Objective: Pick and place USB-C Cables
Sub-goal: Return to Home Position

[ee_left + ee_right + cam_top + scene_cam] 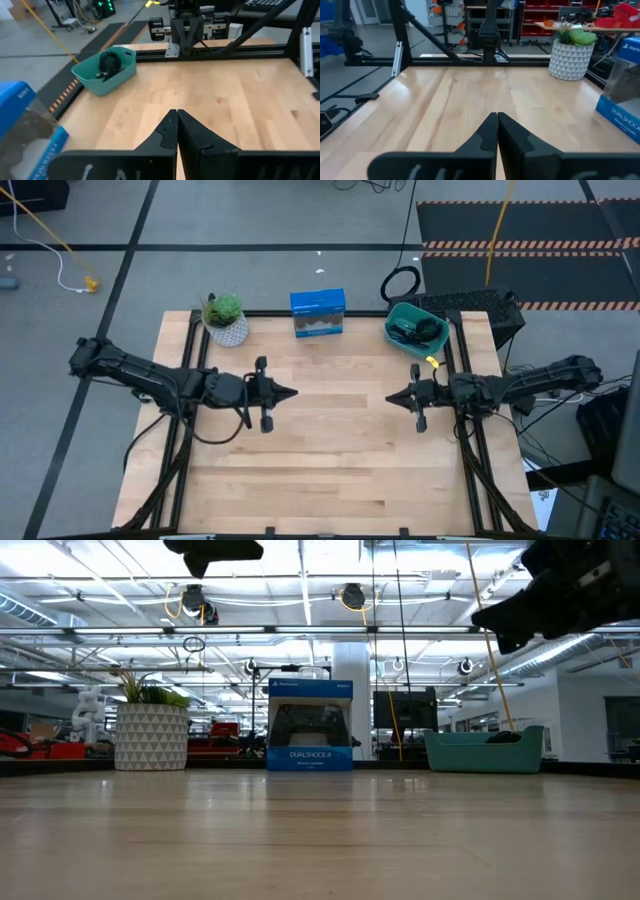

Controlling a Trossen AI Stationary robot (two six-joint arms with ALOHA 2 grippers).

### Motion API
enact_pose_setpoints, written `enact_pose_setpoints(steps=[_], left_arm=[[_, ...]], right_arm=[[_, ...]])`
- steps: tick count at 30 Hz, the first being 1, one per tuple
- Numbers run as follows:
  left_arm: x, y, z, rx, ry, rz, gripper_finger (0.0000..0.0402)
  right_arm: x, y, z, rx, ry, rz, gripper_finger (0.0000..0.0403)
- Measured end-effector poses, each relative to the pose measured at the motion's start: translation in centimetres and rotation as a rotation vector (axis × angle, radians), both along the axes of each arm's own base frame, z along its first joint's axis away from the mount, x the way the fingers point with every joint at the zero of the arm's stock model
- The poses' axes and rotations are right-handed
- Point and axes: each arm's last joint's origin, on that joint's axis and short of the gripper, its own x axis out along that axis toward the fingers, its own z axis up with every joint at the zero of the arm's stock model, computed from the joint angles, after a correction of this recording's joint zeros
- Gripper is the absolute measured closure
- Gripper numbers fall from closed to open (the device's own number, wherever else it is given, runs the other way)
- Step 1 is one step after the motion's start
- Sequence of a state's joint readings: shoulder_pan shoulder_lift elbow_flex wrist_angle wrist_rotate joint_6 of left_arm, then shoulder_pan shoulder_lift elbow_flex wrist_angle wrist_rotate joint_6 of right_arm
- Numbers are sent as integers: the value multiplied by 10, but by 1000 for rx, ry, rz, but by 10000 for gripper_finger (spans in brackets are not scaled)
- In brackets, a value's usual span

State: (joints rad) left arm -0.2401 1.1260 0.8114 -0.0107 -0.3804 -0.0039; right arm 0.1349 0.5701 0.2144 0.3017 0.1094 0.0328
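USB-C cables (pixel 408 332) in teal bin (pixel 438 345); arms extended inward; left end effector (pixel 290 392), right end effector (pixel 391 397) closed.

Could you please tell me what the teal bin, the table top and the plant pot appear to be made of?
The teal bin: likely moulded plastic, smooth matte walls, rolled rim. The table top: light wood, visible grain and plank seams, slight sheen. The plant pot: white, triangle pattern; ceramic or plastic, I cannot tell which.
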Motion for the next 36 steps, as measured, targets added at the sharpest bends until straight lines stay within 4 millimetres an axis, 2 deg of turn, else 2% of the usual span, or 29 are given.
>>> enact_pose_setpoints(steps=[2, 6, 12, 18, 23, 27, 30, 36], left_arm=[[-1, -3, -6, -20, 9, -10, 399], [-7, -7, -31, -31, 11, -29, 399], [-24, -11, -60, -48, -55, -65, 400], [-45, -12, -80, -75, -122, -101, 400], [-60, -11, -90, -94, -146, -120, 400], [-69, -9, -98, -93, -150, -130, 400], [-75, -6, -104, -93, -153, -130, 400], [-86, -2, -113, -63, -241, -198, 397]], right_arm=[[-1, 2, -6, -1, -6, -2, 399], [-4, 5, -15, 8, -13, 21, 399], [-6, 7, -21, 4, -5, 35, 399], [-6, 6, -21, -43, -9, 42, 399], [-6, 7, -21, -47, -16, 43, 399], [-8, 6, -28, -43, -45, 43, 399], [-8, 6, -21, -25, -131, 40, 399], [-10, 6, -19, -22, -147, 43, 399]])
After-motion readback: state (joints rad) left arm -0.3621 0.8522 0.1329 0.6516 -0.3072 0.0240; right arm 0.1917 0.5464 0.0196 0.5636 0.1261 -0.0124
